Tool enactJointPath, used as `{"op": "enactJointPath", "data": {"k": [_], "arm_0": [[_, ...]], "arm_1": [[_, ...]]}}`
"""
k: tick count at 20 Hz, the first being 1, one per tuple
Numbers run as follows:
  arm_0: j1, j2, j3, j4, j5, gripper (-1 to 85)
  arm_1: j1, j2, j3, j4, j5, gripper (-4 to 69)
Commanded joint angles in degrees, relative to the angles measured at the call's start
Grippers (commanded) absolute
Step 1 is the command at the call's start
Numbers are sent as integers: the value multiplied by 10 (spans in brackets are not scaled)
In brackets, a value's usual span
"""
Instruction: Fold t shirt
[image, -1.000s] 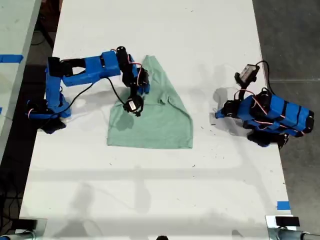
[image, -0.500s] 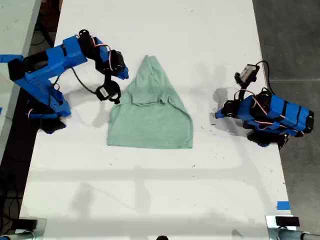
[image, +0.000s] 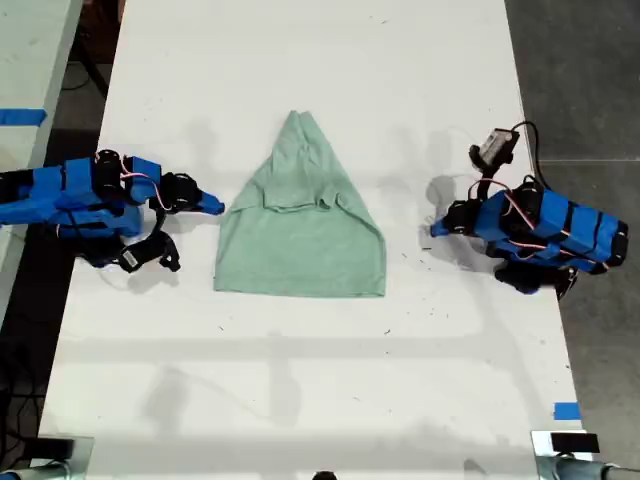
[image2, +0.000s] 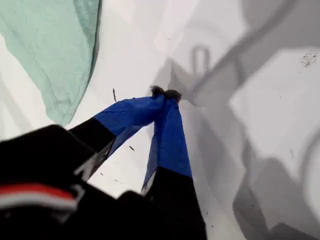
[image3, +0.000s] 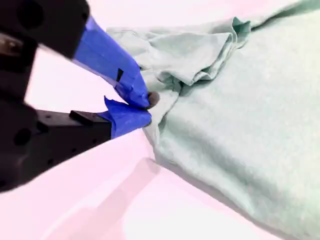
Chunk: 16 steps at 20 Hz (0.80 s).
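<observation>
The pale mint-green t shirt (image: 300, 240) lies flat in the middle of the white table, narrowing to a point at the far end, with a fold across its middle. My second gripper (image: 213, 207) is shut and holds nothing, low on the table just off the shirt's edge at the exterior view's left. In the second wrist view its tips (image3: 145, 108) sit beside the rumpled folded edge of the shirt (image3: 240, 125). My first gripper (image: 437, 228) is shut (image2: 165, 93) and holds nothing. It rests on bare table a short way off the shirt (image2: 55, 50), at the exterior view's right.
The white table (image: 300, 380) runs well past the shirt on the near and far sides. Dark floor (image: 580, 80) borders it at the exterior view's right. A blue tape mark (image: 566, 410) sits near the table's near right corner in the exterior view.
The second arm has lifted off the shirt, swung away toward the exterior view's left and folded down low beside it. The shirt and first arm have stayed put.
</observation>
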<state>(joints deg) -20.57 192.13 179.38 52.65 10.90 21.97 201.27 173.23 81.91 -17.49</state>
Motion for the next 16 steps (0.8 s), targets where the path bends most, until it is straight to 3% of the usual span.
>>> {"op": "enactJointPath", "data": {"k": [1,5,16], "arm_0": [[-4,129,17,53,-4,-1],[20,143,23,57,-35,-1],[22,143,25,56,-33,-1]], "arm_1": [[3,-3,2,5,3,-17],[2,-3,3,5,5,-17],[3,-3,3,6,6,-17]]}}
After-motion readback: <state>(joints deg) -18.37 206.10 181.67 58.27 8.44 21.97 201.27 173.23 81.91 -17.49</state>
